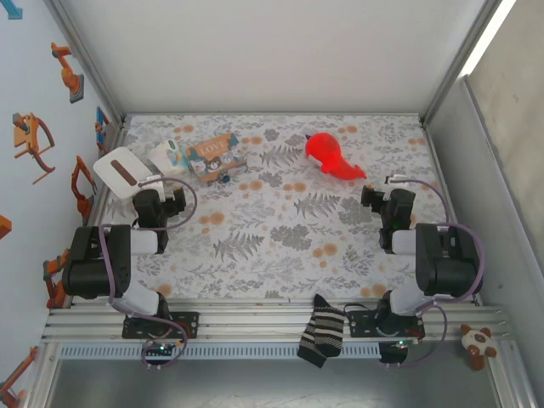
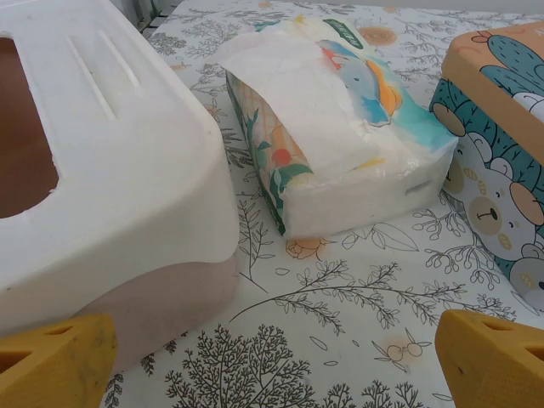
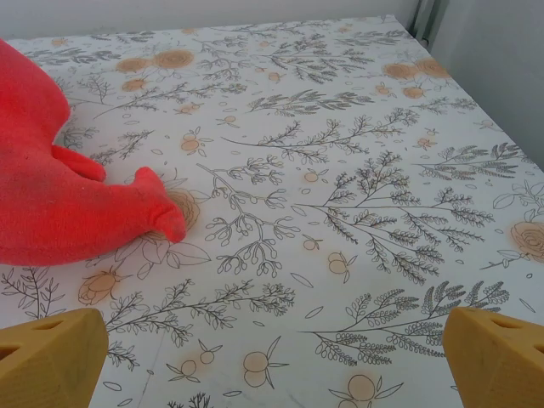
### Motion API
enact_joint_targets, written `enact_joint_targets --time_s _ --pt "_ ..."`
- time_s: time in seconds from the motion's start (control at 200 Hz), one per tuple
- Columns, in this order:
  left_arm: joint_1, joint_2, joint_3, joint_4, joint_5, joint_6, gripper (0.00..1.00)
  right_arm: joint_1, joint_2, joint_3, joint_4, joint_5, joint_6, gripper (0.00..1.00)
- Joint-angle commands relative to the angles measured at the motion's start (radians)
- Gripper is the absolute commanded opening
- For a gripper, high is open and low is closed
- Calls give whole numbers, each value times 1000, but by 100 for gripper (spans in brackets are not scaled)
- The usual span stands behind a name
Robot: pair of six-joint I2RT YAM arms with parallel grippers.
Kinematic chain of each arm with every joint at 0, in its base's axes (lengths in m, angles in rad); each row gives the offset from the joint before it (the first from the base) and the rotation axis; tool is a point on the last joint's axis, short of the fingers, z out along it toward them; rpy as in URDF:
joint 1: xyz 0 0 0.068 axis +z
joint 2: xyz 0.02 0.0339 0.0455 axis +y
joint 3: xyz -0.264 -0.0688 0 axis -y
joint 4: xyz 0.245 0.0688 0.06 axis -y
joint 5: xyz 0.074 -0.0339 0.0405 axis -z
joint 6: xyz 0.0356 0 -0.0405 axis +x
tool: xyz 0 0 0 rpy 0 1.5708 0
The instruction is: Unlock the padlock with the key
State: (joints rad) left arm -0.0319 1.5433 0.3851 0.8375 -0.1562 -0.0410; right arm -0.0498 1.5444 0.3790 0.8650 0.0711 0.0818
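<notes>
The padlock (image 1: 223, 178) is a tiny dark speck with a blue part on the floral cloth, just in front of the "LOVE" tin. The key is too small to make out and I cannot place it. My left gripper (image 1: 163, 202) sits at the left side, well short of the padlock; in its wrist view its yellow fingertips (image 2: 59, 361) stand wide apart, the gripper (image 2: 272, 365) open over bare cloth. My right gripper (image 1: 384, 201) is at the right, and the gripper (image 3: 272, 361) is open too, with nothing between its fingers.
A white tissue-box cover (image 2: 110, 170) lies close on the left, a tissue pack (image 2: 331, 127) beside it, then the tan and blue "LOVE" tin (image 2: 501, 161). A red plush (image 3: 51, 187) lies ahead-left of the right gripper. A striped sock (image 1: 321, 333) hangs on the front rail.
</notes>
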Motion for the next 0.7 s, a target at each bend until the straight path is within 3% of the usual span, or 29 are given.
enact_joint_targets --time_s 0.0,0.606,0.696 --pt "-2 -2 18 10 14 -12 96 3 -4 0 11 16 10 100" --pt "-2 -7 17 20 15 -11 96 3 -6 0 12 17 10 99" --pt "-4 -64 61 -105 16 -7 96 2 -43 3 -21 54 27 100"
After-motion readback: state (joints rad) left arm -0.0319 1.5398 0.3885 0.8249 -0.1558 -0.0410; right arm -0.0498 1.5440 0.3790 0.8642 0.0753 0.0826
